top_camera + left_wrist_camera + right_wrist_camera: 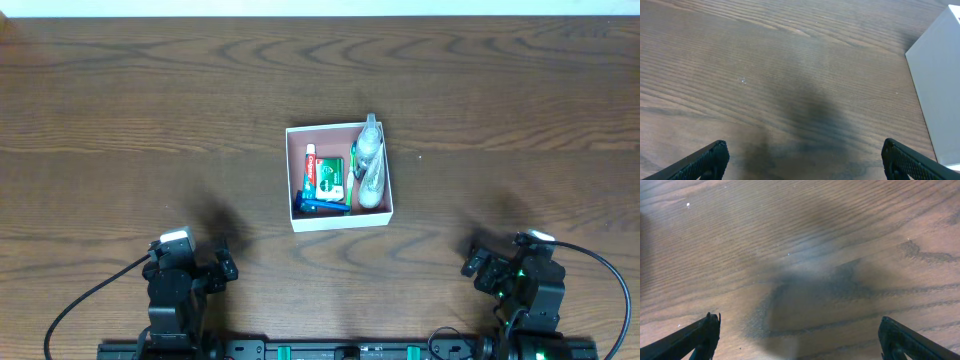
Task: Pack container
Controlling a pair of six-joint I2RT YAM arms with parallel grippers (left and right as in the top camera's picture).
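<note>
Toiletries (329, 178) are lying inside the container (340, 221), midway between the tabletop's (120, 120) side edges. Left end effector (805, 156) and right end effector (799, 335) are hanging released near the front corners, likely because packing looks finished.
</note>
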